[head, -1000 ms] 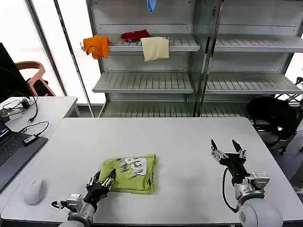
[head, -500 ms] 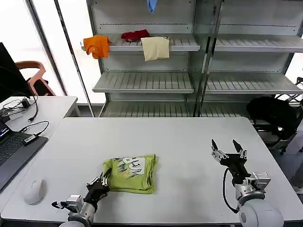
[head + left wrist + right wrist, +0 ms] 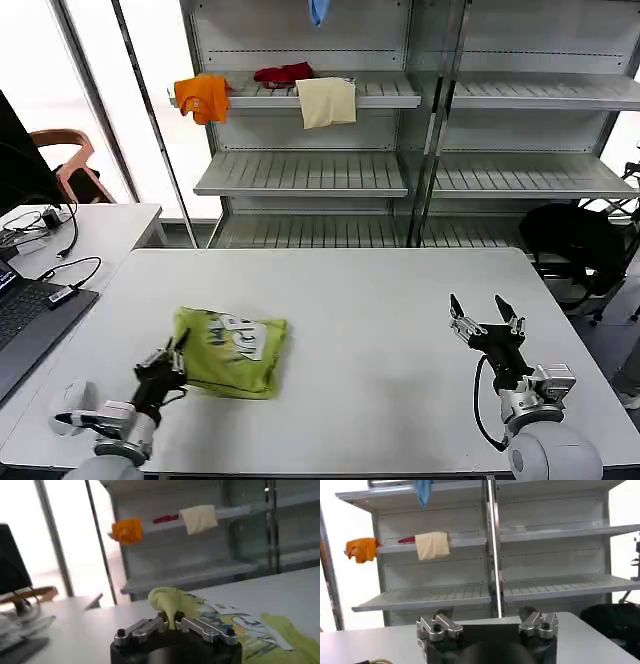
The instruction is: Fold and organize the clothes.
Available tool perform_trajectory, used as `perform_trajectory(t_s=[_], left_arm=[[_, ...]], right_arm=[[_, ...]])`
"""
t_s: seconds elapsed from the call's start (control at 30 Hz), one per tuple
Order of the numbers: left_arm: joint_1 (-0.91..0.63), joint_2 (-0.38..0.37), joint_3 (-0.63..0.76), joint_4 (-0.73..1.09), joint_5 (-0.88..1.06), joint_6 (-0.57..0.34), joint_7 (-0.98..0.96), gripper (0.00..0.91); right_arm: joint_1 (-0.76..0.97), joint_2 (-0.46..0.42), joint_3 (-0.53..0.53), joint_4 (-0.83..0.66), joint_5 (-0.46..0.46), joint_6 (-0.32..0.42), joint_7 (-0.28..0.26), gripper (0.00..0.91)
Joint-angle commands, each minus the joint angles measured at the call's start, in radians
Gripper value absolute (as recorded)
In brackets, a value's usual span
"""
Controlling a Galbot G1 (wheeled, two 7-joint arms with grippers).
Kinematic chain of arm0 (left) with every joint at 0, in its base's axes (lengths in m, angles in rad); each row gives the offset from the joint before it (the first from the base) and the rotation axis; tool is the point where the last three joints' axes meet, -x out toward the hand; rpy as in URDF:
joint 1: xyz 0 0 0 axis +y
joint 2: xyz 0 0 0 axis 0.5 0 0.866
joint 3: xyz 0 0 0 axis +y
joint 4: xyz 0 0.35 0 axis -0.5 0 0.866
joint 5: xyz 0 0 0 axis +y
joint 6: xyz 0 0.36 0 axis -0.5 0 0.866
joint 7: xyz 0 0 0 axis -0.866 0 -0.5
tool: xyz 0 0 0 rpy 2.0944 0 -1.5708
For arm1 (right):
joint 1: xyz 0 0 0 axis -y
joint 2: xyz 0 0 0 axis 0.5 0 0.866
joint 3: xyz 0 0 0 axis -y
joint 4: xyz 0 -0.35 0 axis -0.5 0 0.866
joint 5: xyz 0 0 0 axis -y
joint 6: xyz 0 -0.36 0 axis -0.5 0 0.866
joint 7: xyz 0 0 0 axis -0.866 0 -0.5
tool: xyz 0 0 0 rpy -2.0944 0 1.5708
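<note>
The lime-green T-shirt [image 3: 228, 350] is being lifted, folded, off the white table [image 3: 370, 330] by its left side, left of centre, its white graphic facing up. My left gripper [image 3: 168, 362] is at the shirt's near left corner, shut on a pinch of the green cloth [image 3: 167, 607], which rises between its jaws in the left wrist view. My right gripper [image 3: 485, 318] hovers over the right side of the table, fingers spread open and empty, well away from the shirt.
A laptop [image 3: 30, 320] with cables and a white mouse [image 3: 68, 398] occupy the left table edge. Behind the table stands a metal shelf [image 3: 300, 95] holding orange [image 3: 202, 97], red [image 3: 283, 73] and cream [image 3: 325, 100] garments. A black bag [image 3: 570, 240] sits at the right.
My left gripper has lifted the left side of the folded shirt and moved the shirt to the left, holding its corner. The right gripper has stayed where it was.
</note>
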Motion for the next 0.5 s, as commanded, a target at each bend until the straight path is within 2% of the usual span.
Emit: perform_trajectory(t_s=[0.03, 0.17, 0.27, 0.4, 0.5], left_arm=[[-0.040, 0.160, -0.303, 0.012, 0.476, -0.156, 0.066, 0.020], [-0.073, 0.230, -0.316, -0.024, 0.501, -0.139, 0.084, 0.020], [-0.086, 0.242, -0.266, -0.073, 0.506, -0.109, 0.093, 0.020], [-0.087, 0.198, -0.148, -0.093, 0.583, -0.124, 0.090, 0.020], [-0.081, 0.145, 0.047, -0.045, 0.653, -0.151, 0.078, 0.020]], right_arm=[[0.003, 0.003, 0.000, -0.018, 0.007, 0.008, -0.001, 0.907], [0.003, 0.004, -0.005, -0.030, 0.007, 0.017, -0.003, 0.907], [0.003, 0.002, -0.004, -0.037, 0.008, 0.021, -0.005, 0.907], [-0.001, -0.005, 0.008, -0.049, 0.021, 0.027, -0.007, 0.907], [-0.009, -0.008, 0.022, -0.058, 0.030, 0.031, -0.007, 0.907]])
